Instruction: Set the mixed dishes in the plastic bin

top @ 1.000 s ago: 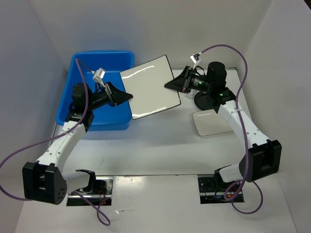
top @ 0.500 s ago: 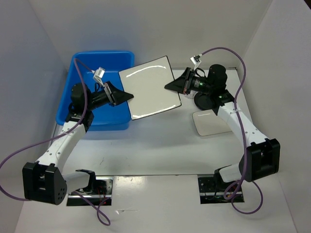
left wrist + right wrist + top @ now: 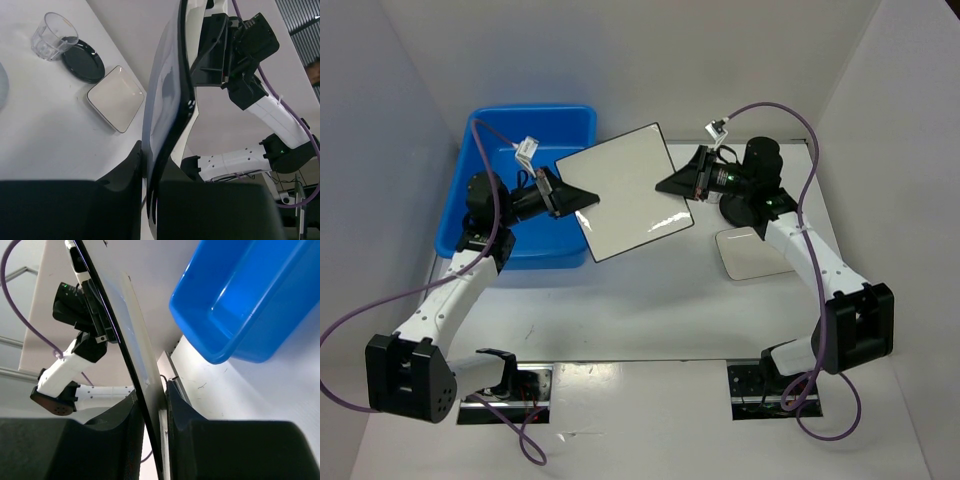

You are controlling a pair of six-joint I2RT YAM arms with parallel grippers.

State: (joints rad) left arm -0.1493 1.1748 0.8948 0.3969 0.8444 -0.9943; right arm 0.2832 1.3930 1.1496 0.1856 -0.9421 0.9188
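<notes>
1. Carrying the large plate [image 3: 625, 190] to the plastic bin [image 3: 485, 125] is the step in hand, as I judge it. The plate hangs tilted above the table [image 3: 650, 300], its left corner over the bin's right rim and the rest out over the tabletop.
2. My left gripper [image 3: 582, 197] is clenched on the plate's left edge and my right gripper [image 3: 669, 186] on the opposite edge, so the plate spans between my two wrists.
3. The next move calls for both arms to travel left together at one pace, so the plate neither twists nor slips. It then has to go down inside the bin walls, likely at a slant, since it looks nearly as wide as the bin. Only then should my left grip let go.
4. From above I see the overlap of plate and bin. The left wrist view shows instead the plate's thin dark edge running down between my jaws. Past it, on the table, stand the clear cup [image 3: 52, 35], the black bowl [image 3: 82, 61] and the small tray [image 3: 116, 97]. I cannot find the cup from above.
5. The right wrist view shows the bin's blue inside, bare where I can see it. Only part of it is in frame, so I cannot say whether anything lies in it.
</notes>
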